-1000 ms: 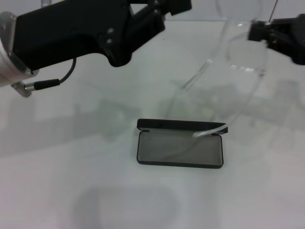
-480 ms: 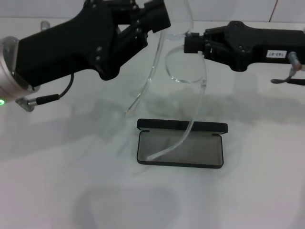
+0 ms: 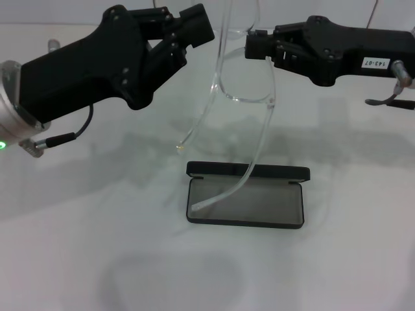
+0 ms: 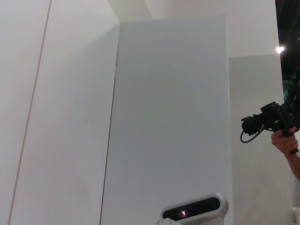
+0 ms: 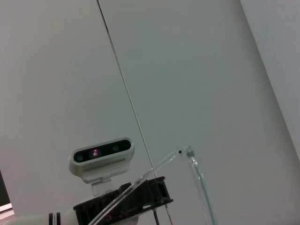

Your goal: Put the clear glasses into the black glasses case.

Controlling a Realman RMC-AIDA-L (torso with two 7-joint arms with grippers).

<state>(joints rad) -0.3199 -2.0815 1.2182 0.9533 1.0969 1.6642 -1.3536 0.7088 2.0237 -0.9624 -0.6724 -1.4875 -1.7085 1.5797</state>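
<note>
On a white table (image 3: 78, 259), the black glasses case (image 3: 246, 199) lies open near the middle, its grey lining facing up and its thin lid standing along the far edge, so the tray is ready to receive something from above. High over it, the right gripper (image 3: 258, 49) reaches in from the right and pinches the frame of the clear glasses (image 3: 243, 84) at the lens end, closed on them. Held this way, the glasses hang with their two long transparent arms trailing downward: one arm's tip hangs in the air above the left part of the case tray, while the other arm's tip hangs to the left and beyond the case's far edge. The left gripper (image 3: 188, 29) grips the glasses on the left, its black fingers (image 3: 194, 23) closed on them, probably to steady or fold the dangling arms. Both wrist views point upward at walls; the right wrist view catches a clear arm hinge.
</note>
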